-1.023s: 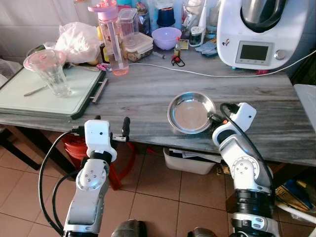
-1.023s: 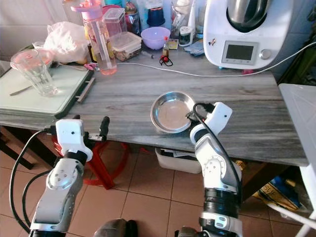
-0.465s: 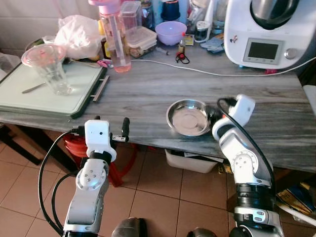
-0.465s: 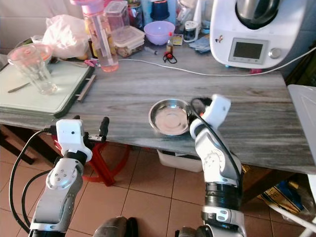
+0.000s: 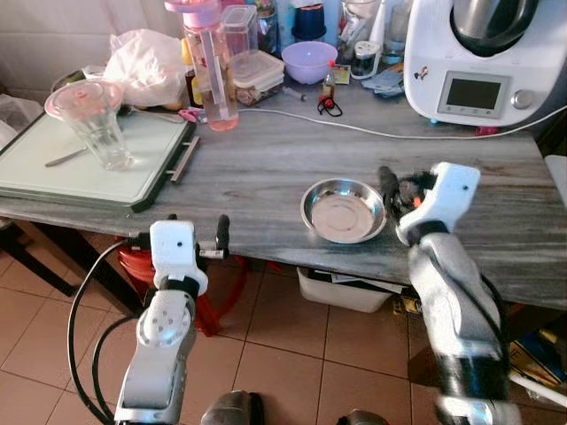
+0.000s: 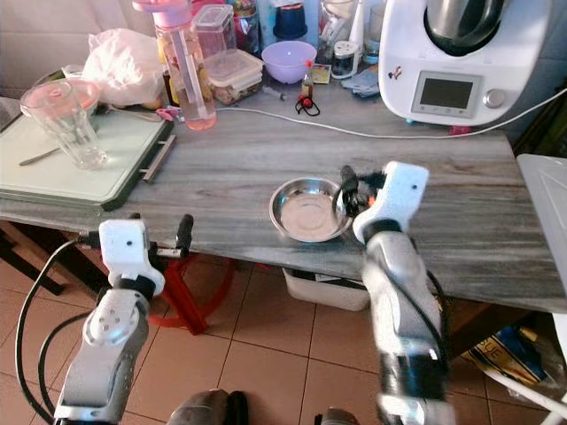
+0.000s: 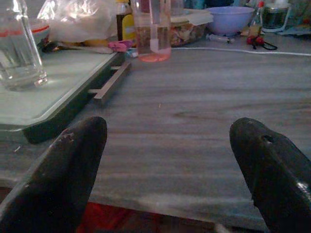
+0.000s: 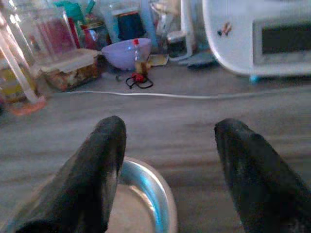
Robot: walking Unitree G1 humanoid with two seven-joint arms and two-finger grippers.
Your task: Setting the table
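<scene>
Your right gripper (image 6: 347, 190) is hovering, fingers apart, just beside the round shallow steel dish (image 5: 344, 210) lying near the grey wood-grain bench (image 5: 266, 177) edge — within reach; left gripper (image 5: 221, 235) is idling, fingers apart.

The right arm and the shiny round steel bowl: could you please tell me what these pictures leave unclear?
- Right claw: whether a finger touches the shiny round steel bowl; its rim runs behind a finger in the right wrist view.
- Right forearm: motion-blurred in both eye views.
- White kitchen machine: top cut by the frame edge.
</scene>
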